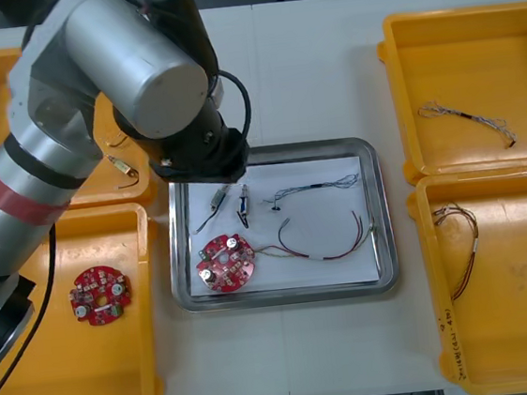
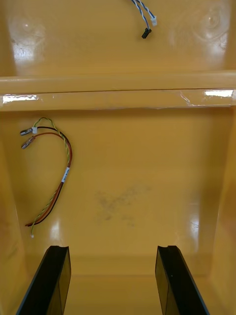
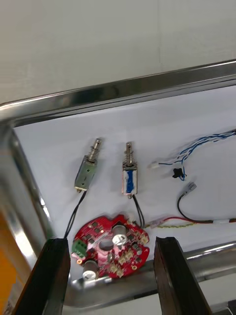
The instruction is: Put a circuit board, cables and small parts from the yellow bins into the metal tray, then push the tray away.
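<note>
While the left gripper (image 3: 110,278) hangs with fingers spread over the white-lined metal tray's (image 1: 283,295) 10 o'clock corner, the tray holds a round red circuit board (image 1: 225,263) at 7 o'clock, two small metal parts (image 3: 87,170) at 11, a twisted blue and white cable (image 1: 324,186) at 1 and a red and yellow cable (image 3: 182,222) at 4. The right gripper (image 2: 113,280), fingers apart and empty, hovers over a yellow bin (image 2: 147,162).

Silver left arm (image 1: 90,74) reaching from the table's left edge toward its middle, wrist bent steeply down, left gripper (image 3: 110,244) with black fingers spread and empty, right gripper (image 2: 113,252) toward the table's right edge, fingers likewise apart and empty
</note>
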`<action>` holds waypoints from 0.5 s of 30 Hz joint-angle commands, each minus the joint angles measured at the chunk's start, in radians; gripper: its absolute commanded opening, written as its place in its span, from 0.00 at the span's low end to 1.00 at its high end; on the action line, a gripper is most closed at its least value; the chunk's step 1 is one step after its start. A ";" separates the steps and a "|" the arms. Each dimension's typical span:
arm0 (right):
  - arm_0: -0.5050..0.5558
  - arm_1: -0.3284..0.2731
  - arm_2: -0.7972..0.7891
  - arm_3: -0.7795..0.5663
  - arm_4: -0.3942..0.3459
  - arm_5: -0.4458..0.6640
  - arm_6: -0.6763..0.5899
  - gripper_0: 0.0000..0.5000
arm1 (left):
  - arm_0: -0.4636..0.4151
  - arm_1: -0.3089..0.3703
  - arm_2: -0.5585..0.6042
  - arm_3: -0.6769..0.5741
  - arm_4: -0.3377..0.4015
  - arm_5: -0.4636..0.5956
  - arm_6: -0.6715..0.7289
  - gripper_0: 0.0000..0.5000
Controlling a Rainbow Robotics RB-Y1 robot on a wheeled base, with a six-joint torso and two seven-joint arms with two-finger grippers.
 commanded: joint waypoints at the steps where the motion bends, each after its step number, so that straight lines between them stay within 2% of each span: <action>1: 0.014 -0.041 -0.033 -0.006 -0.019 0.003 -0.040 1.00 | -0.037 0.087 0.107 -0.102 0.064 0.094 0.031 1.00; 15: 0.003 -0.102 0.079 -0.086 -0.079 0.003 -0.040 1.00 | 0.141 0.250 0.336 -0.308 0.144 0.094 -0.024 1.00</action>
